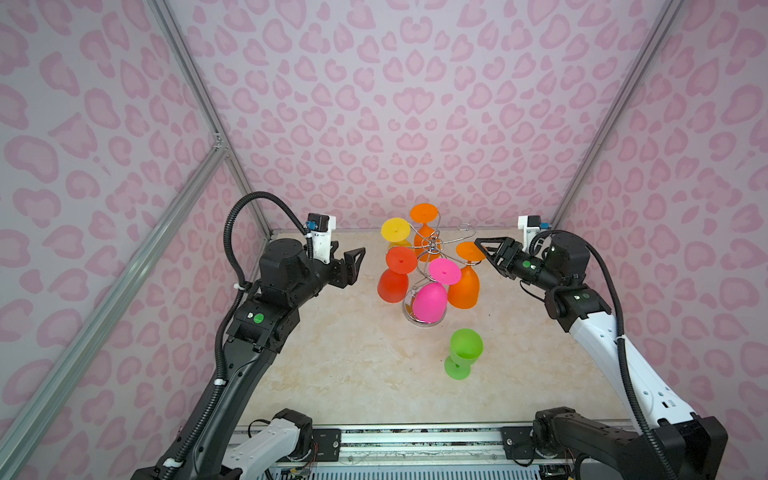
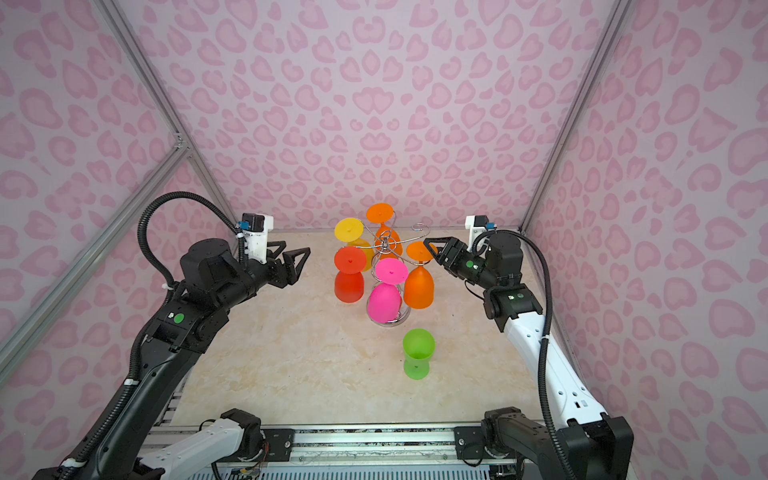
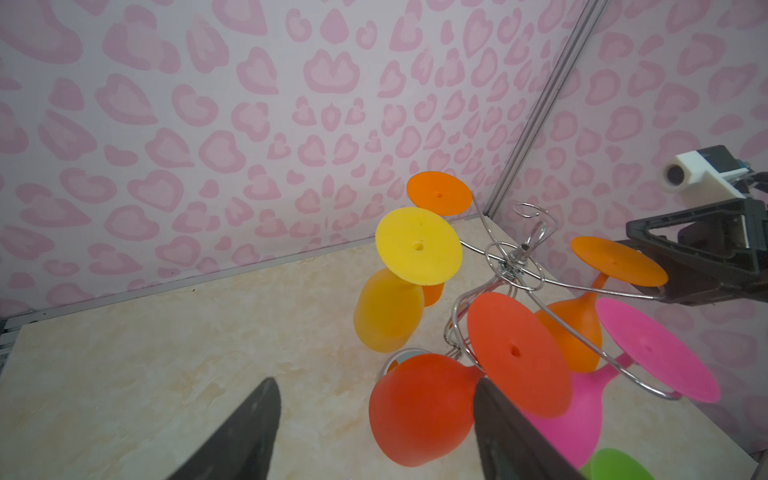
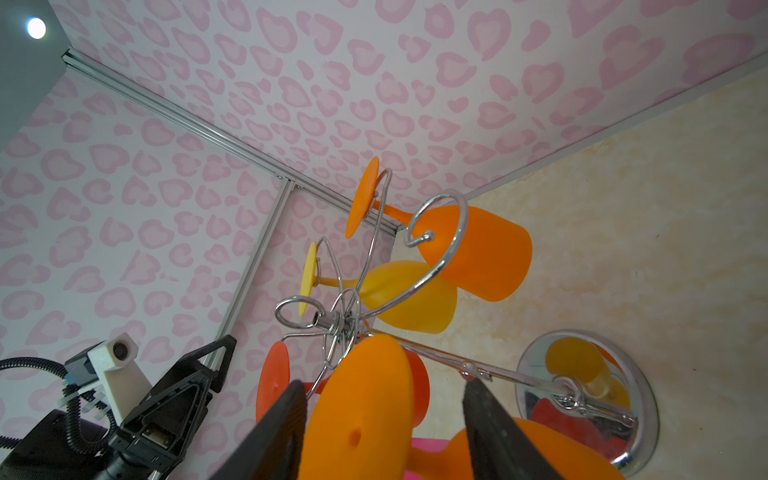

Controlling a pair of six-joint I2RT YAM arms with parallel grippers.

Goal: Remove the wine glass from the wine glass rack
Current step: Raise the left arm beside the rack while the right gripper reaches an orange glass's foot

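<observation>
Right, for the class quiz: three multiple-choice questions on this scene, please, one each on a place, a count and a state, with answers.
1. Where is the green wine glass relative to the wine glass rack? A) hanging on it B) upright on the table in front of it C) behind it
2. How many glasses hang on the rack? A) three B) six C) five
3. The left gripper is: A) open, holding nothing B) shut on a stem C) shut on the rack

Key: 1 B, it stands bowl-up nearer the camera. 2 C, the yellow glass, red glass, pink glass, rear orange glass and right-hand orange glass hang foot-up. 3 A, its fingers stand apart around nothing.
</observation>
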